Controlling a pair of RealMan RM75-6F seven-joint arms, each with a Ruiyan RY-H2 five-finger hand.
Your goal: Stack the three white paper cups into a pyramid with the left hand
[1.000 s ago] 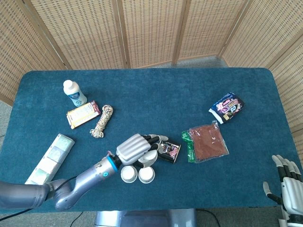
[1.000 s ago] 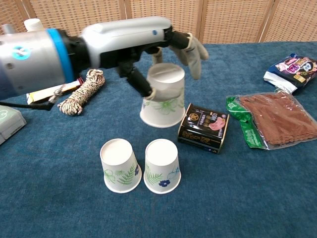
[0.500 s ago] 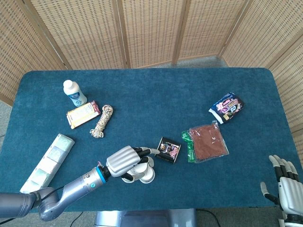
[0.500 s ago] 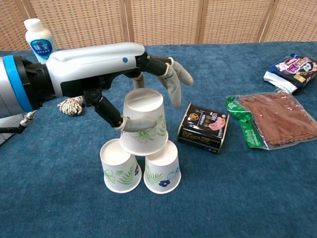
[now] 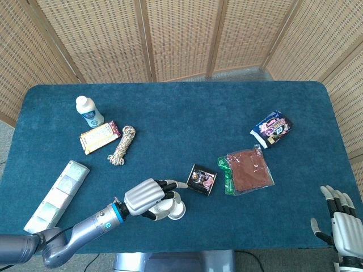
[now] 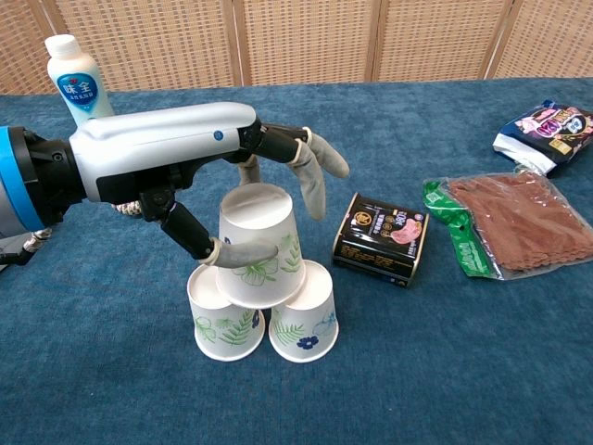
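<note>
nearby, a black tin (image 6: 381,238) lies just right of the cups, close to the hanging fingers (image 6: 311,182) of the left hand (image 6: 176,153). further right are a green-edged packet of brown cloth (image 6: 510,222) and a dark snack bag (image 6: 547,124). on the left of the blue counter (image 5: 187,119) stand a white bottle (image 6: 76,77), a flat bar (image 5: 99,136), a coiled rope (image 5: 122,145) and a long pale box (image 5: 57,190), all well apart from the cups.

two base cups (image 6: 304,311) stand upside down, side by side and touching, near the counter's front edge. the top cup (image 6: 256,246), also inverted, white with a green leaf print, sits over the seam between them, tilted slightly. the left hand is clamped on it, thumb across its front wall and the other fingers draped over the far side.

against half a second ago, the top cup has come lower and sits closer onto the base pair; the hand has dropped with it. the right hand (image 5: 342,222) shows at the lower right corner of the head view, fingers apart, holding nothing, hardly shifted.
</note>
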